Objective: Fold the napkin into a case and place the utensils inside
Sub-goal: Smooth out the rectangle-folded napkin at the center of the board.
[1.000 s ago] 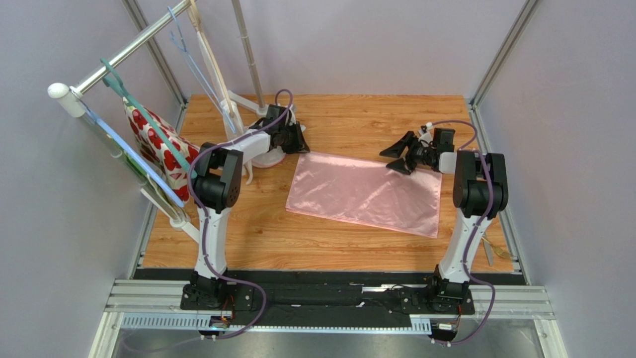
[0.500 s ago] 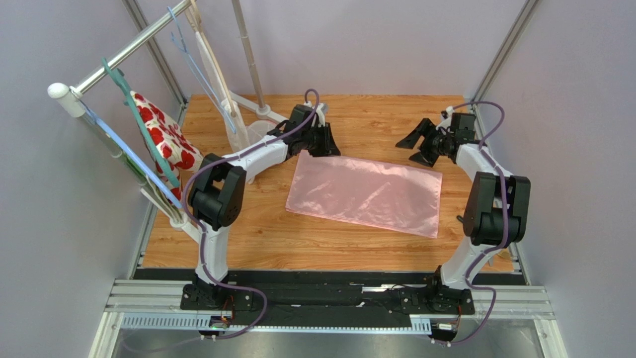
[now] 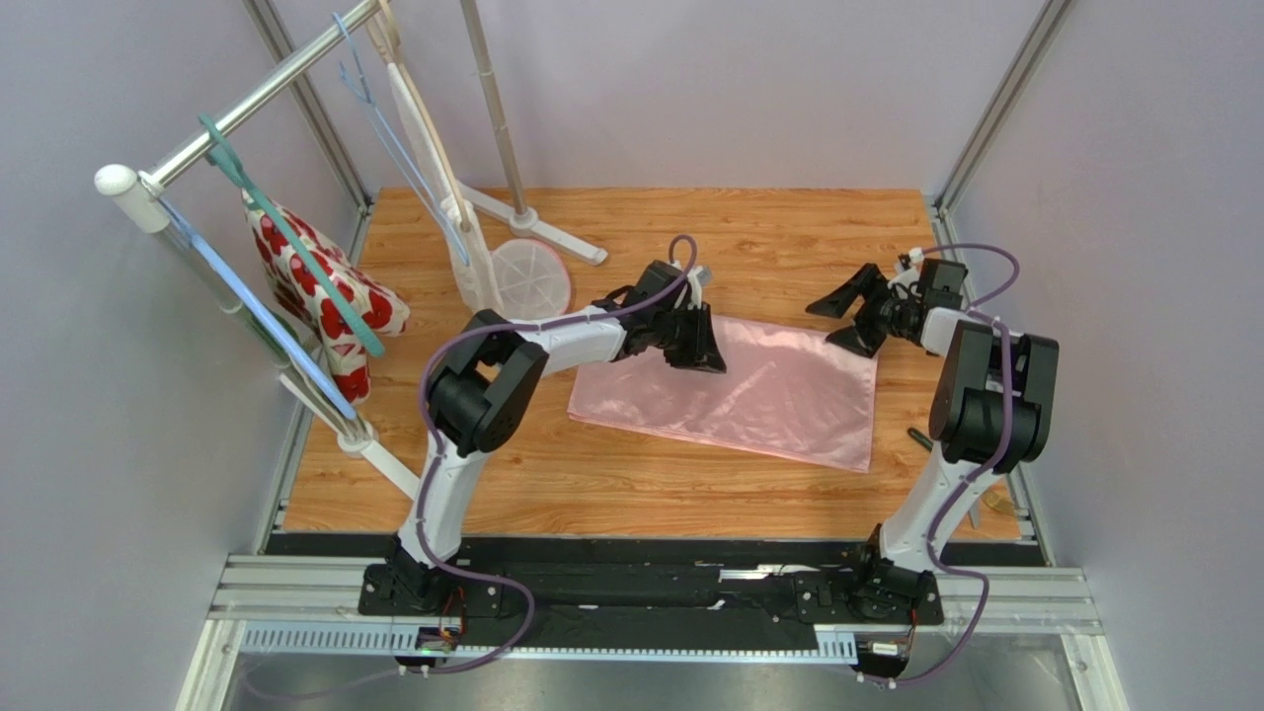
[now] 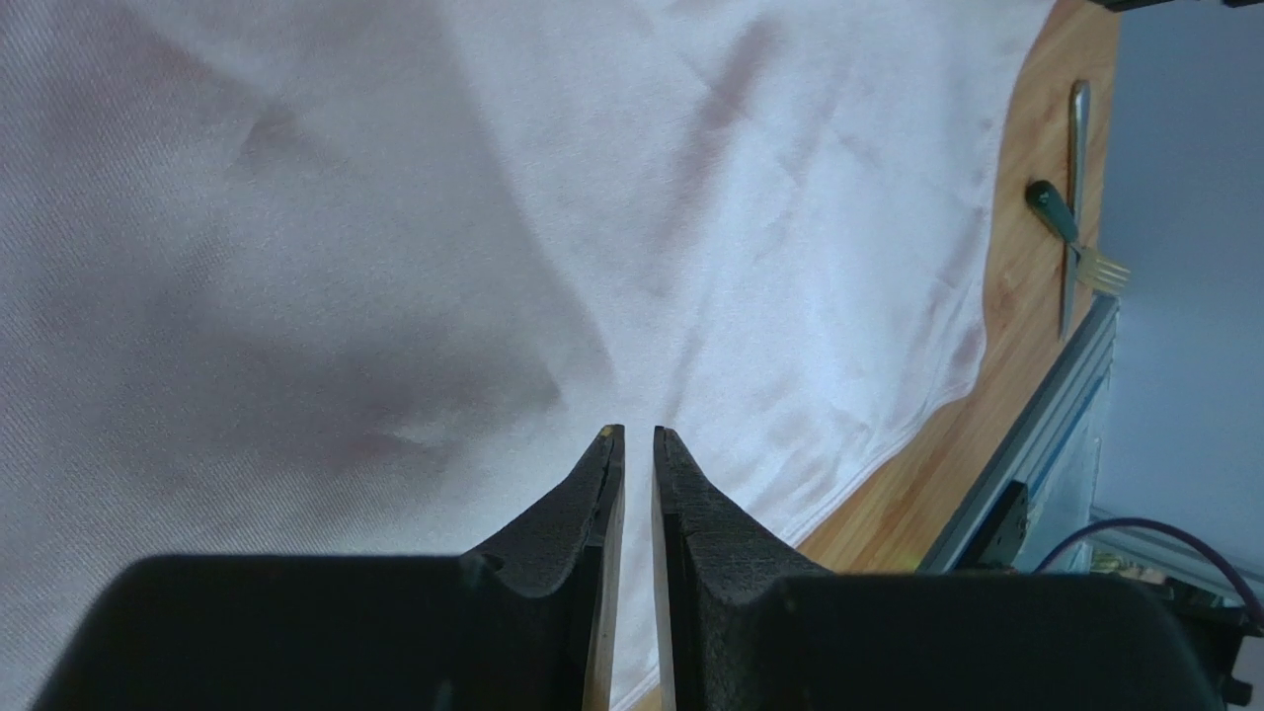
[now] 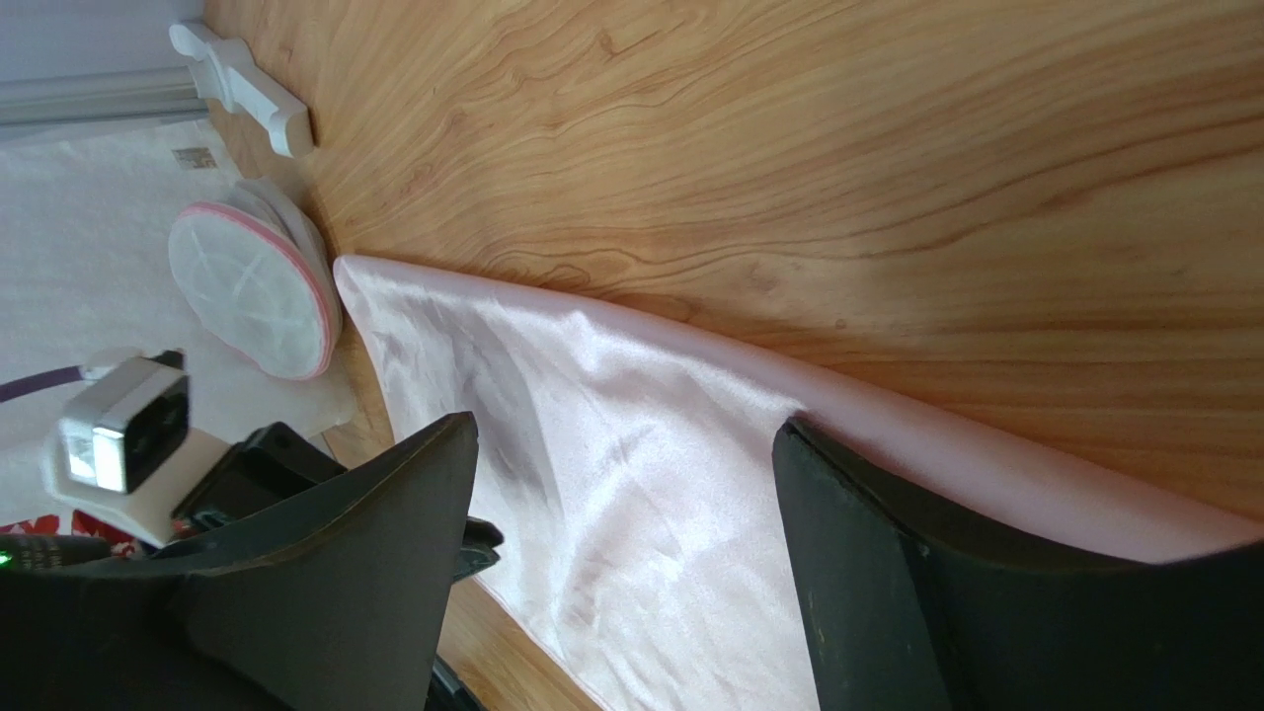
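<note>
we saw l pincer over the napkin, jaws a slit apart, empty. r pincer was spread wide.

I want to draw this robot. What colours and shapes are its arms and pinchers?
Both arms are white tubes with chunky black joints: the left arm and the right arm. A thin purple cable loops along each. The left gripper and right gripper have two black, pointed fingers each.

No readable text, labels, brands, numbers or signs
</note>
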